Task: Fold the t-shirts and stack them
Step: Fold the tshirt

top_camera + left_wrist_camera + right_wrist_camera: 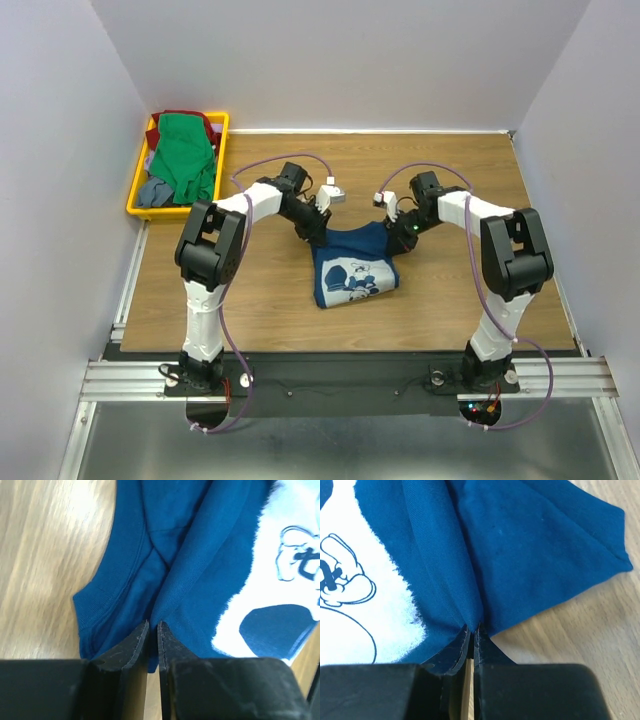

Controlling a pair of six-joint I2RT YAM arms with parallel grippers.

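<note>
The right gripper (471,629) is clamped on the navy t-shirt (530,555). Its wrist view shows the cloth drawn into tight pleats that fan out from the fingertips, the mark of a firm pinch.

The left gripper (153,625) sits at the opposite far corner of the same shirt. Its jaws stand a sliver apart, and a fold of cloth runs right up to the tips. From this close, slightly blurred view I can tell that it is pinching the cloth.

Seen from above, the two grippers bracket the shirt's far edge, which dips between them. Holding both corners at once likely keeps that edge level so a fold lands square.

The shirt lies near the middle of the table (480,180), print side up, its near part flat on the wood and already gathered into a compact shape.

At the table's far left corner a yellow tray (138,185) holds the waiting green t-shirt (185,160), dark red t-shirt (180,116) and grey-blue t-shirt (155,192), heaped and unfolded. Most of the task looks to be ahead.
</note>
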